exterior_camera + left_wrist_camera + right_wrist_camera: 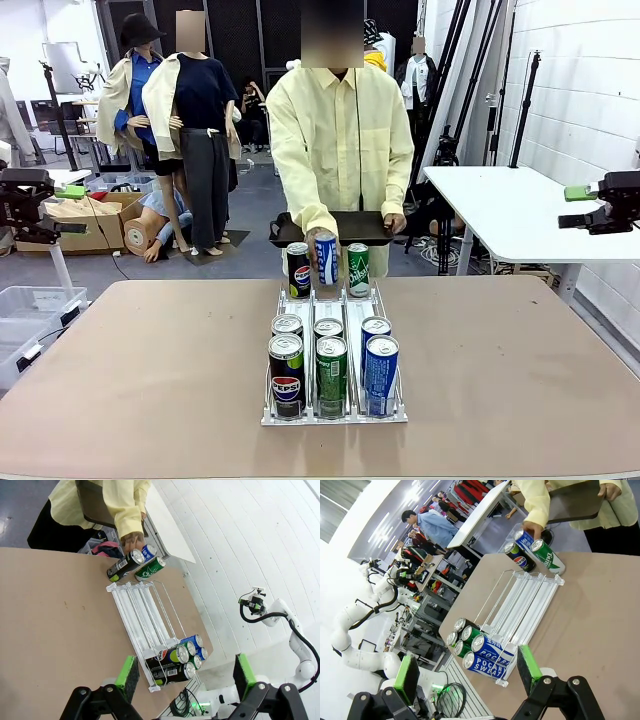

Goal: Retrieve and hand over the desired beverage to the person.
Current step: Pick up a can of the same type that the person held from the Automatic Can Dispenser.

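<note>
A clear wire rack (335, 300) stands mid-table. At its near end are six cans in two rows: black Pepsi (286, 372), green (331, 365) and blue Pocari Sweat (381, 368). At its far end are a black Pepsi can (298, 270), a blue Pocari Sweat can (326, 258) and a green Sprite can (358, 270). The person (340, 130) stands behind the table, one hand (131, 539) on the blue Pocari Sweat can (148, 551). My left gripper (65, 210) hangs open beyond the table's left side, my right gripper (575, 207) open beyond its right. Both wrist views show open, empty jaws (186, 675) (467, 672) high up, well to the sides of the near cans.
The person's other hand holds a black tray (350, 228) at waist height. A white table (510, 210) stands at the back right, and cardboard boxes (95, 225) and a clear bin (30, 305) at the left. The brown tabletop (150, 350) is bare on both sides of the rack.
</note>
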Controlling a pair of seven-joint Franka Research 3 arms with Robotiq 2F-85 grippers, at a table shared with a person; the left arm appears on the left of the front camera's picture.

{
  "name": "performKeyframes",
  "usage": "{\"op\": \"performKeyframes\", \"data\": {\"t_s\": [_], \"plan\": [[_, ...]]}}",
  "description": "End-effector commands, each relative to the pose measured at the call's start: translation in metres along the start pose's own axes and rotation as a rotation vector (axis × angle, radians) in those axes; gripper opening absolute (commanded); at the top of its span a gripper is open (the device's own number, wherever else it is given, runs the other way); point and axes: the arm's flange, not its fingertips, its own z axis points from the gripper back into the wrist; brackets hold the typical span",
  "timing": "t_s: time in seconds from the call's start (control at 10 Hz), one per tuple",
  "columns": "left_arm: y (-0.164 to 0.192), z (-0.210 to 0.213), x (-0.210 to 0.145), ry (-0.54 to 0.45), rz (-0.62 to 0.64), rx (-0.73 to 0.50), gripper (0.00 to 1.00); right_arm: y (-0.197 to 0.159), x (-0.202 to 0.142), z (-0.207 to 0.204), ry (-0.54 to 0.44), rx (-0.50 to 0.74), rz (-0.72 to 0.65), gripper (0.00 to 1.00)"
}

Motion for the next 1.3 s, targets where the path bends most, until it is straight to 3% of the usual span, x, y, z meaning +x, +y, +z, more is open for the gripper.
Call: {"op": "performKeyframes", "data": {"t_s": [0.0,1.2], "plan": [[-0.0009,0.0008,0.0007,-0.005,-0.002,0.000,1.00,0.0004,-0.0009,0.0002,0.001,0.011,-0.003,1.00],[-0.0009,0.0008,0.0007,-0.005,-0.002,0.000,1.00,0.0004,-0.0009,0.0002,0.001,0.011,-0.003,1.00]]}}
